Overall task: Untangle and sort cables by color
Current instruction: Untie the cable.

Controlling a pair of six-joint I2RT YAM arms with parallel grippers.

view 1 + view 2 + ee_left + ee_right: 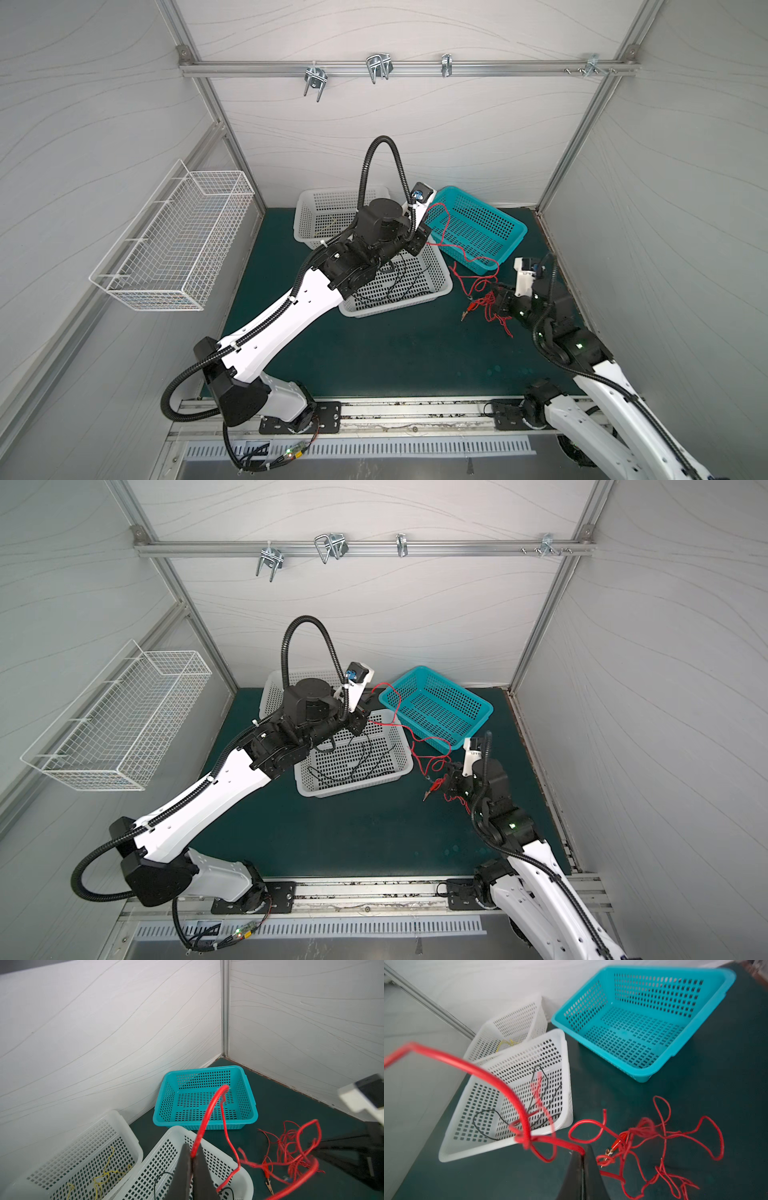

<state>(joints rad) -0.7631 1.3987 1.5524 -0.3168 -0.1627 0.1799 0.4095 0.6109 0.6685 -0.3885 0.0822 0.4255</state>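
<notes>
Slotted rail, green mat, white walls

**Red cables tangled; yellow and black in baskets**

The red ones lie knotted on the green surface beside the teal basket, with clip ends showing. One strand is lifted, pinched by the left hand and the right hand. A yellow cable lies in the far white basket. A black cable loops in the near white basket.

No legible text, label or number was present. A faint marking on the right wrist mount was unreadable.
</notes>
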